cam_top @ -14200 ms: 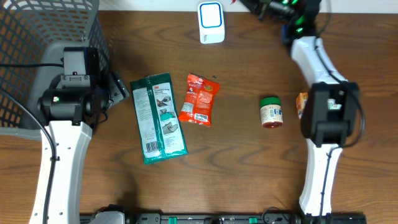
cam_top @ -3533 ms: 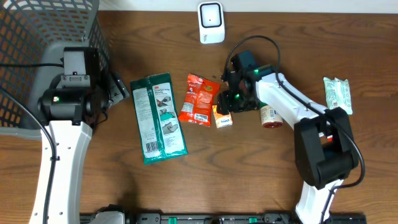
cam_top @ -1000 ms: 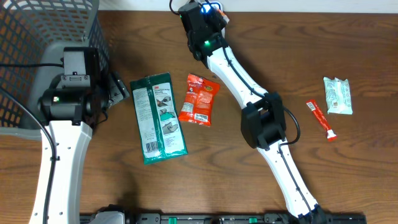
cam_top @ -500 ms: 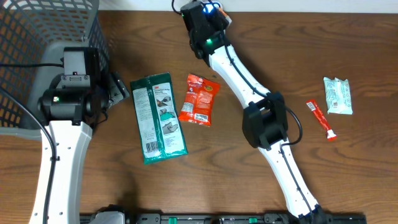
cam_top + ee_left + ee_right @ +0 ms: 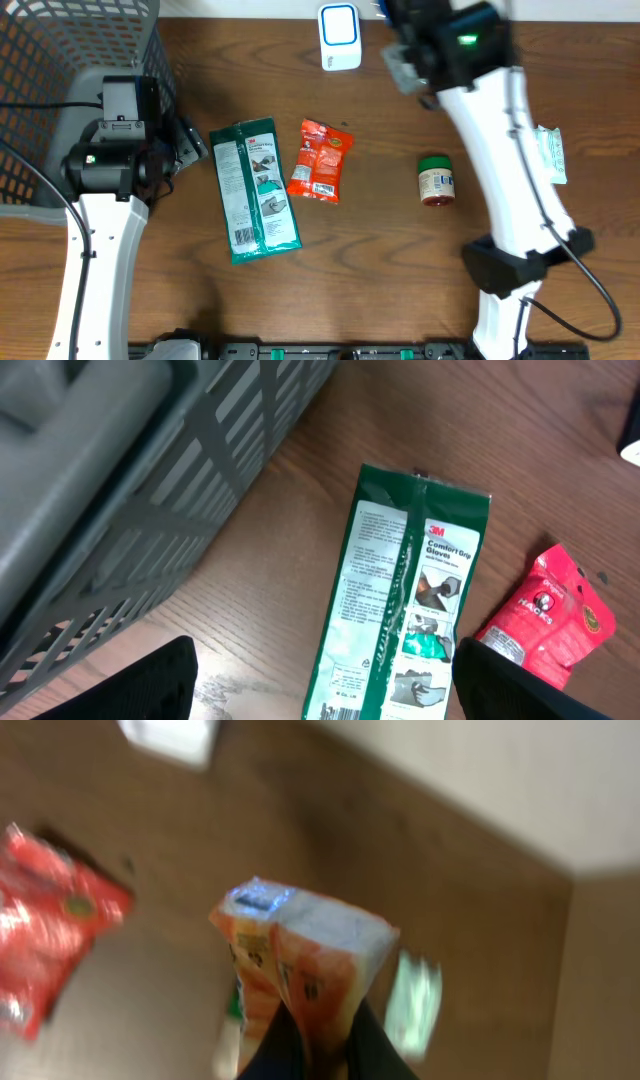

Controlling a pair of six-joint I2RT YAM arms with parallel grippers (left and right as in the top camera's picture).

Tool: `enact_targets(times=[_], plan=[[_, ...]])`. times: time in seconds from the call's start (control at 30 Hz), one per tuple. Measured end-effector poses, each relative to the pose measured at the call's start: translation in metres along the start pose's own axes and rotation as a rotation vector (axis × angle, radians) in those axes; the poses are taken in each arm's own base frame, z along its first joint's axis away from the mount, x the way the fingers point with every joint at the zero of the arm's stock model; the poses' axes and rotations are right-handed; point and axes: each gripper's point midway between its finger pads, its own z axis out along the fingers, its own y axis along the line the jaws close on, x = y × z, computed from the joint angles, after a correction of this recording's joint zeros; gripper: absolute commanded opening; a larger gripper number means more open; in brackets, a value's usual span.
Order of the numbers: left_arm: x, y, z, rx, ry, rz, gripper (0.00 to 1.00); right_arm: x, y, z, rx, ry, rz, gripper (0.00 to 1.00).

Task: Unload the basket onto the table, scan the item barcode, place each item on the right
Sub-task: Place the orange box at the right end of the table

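In the right wrist view my right gripper (image 5: 312, 1055) is shut on the lower end of an orange and white pouch (image 5: 300, 955), held upright in the air. The white scanner (image 5: 170, 735) lies up and to the left of it. From overhead the scanner (image 5: 339, 36) stands at the table's far edge. My right gripper (image 5: 404, 62) is a blur just right of it, and the pouch cannot be made out there. My left gripper (image 5: 330, 690) hangs open above the far end of a green glove packet (image 5: 410, 590) without touching it.
A red snack bag (image 5: 320, 160) lies right of the green packet (image 5: 255, 190). A green-lidded jar (image 5: 436, 180) stands mid-table. A white-green pack (image 5: 552, 155) peeks out beside the right arm. A dark wire basket (image 5: 80, 40) fills the far left corner.
My right arm has swung away from over the scanner toward the right, still gripping the pouch and blurred by motion. The scanner and jar now show. The left arm has not moved.
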Motion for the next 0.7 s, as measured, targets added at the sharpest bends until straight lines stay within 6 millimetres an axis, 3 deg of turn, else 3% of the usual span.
enact_targets(times=[0.13,0.37,0.6,0.7], plan=[[0.000,0.000,0.000,0.000,0.000,0.000,0.82,0.032,-0.035,0.013,-0.003,0.124,0.134,0.01],[0.000,0.000,0.000,0.000,0.000,0.000,0.82,0.074,-0.066,0.047,-0.152,0.273,0.342,0.01],[0.000,0.000,0.000,0.000,0.000,0.000,0.82,0.151,-0.104,0.052,-0.116,0.453,0.495,0.01],[0.000,0.000,0.000,0.000,0.000,0.000,0.82,0.186,-0.110,0.068,-0.096,0.560,0.528,0.01]])
